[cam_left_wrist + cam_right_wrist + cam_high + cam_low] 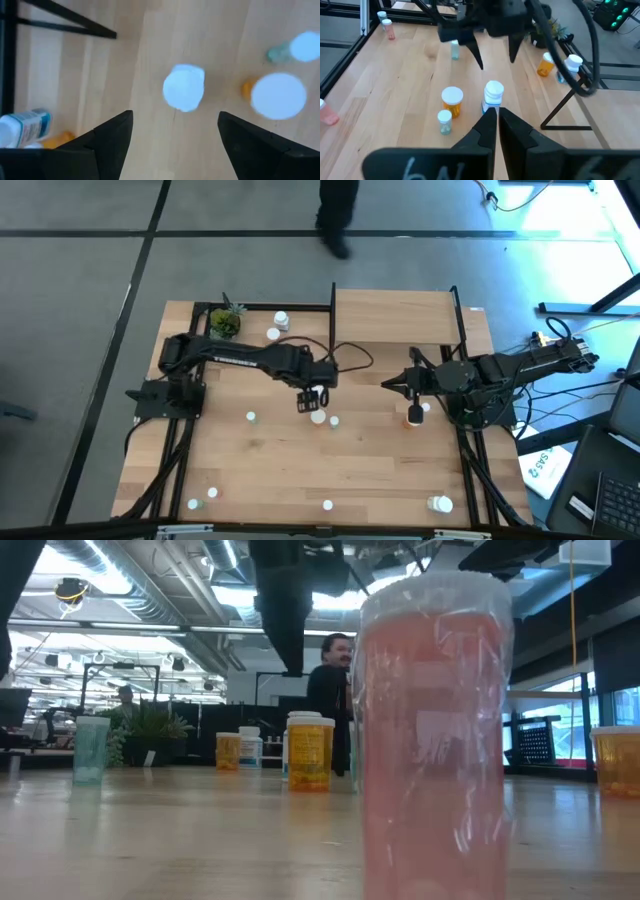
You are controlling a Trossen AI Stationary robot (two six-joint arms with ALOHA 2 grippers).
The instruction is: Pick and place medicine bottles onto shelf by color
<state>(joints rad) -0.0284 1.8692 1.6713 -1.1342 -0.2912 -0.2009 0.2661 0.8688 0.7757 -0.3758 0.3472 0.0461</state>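
Pink bottle (433,740) on wooden tabletop (180,840), office beyond.

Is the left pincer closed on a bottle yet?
No: the left pincer hangs open above a white-capped bottle, with bare light-wood tabletop between its dark fingers.

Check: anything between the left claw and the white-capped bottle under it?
Nothing visible. The left claw hangs open directly over the white-capped bottle, fingers on either side of it with bare tabletop between. An orange bottle stands close beside it, outside the fingers, so one finger may come down near it.
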